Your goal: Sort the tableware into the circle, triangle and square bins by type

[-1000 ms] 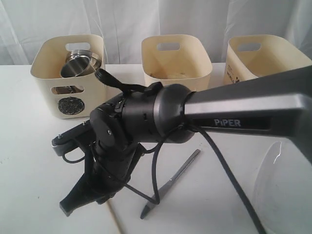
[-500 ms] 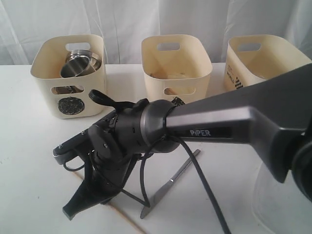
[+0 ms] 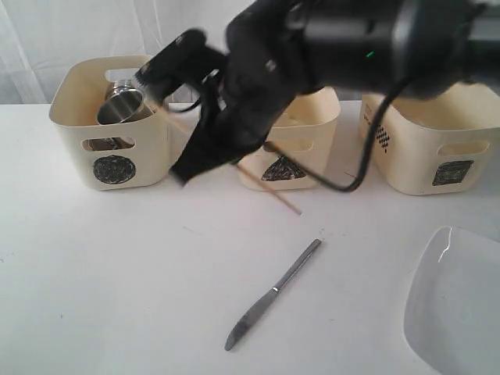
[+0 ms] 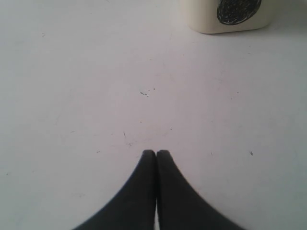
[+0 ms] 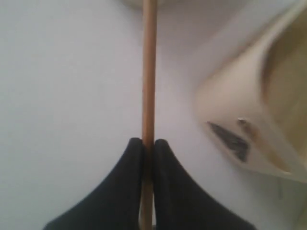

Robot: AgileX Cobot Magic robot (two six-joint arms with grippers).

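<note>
Chopstick pinched in the right gripper, exterior view: long axis slanted, upper end toward the circle bin, lower end down and to the right, in front of the triangle bin. Clear of the table over most of its length; impossible to tell whether the lower tip touches. Black fingers closed tight on the stick, pointing down and left, blurred. Inside the circle bin, steel cups. Farthest right in the row, square bin. Flat on the table and well apart from the gripper, knife, long axis diagonal: blade tip toward the near left, handle toward the far right. At the near right corner, white plate, partly cut off by the picture's edge.

Left wrist view: left gripper with both fingers pressed together, nothing between them, poised over bare table. Corner of the circle bin with its black scribble ahead of the fingertips and well apart from them.

Right wrist view: right gripper clamped on the chopstick, fingers pressing the wood from both sides. Stick straight out ahead of the fingertips, in line with the fingers, far end out of the picture. Triangle bin off to one side, tilted in the picture and blurred, dark mark on its front.
</note>
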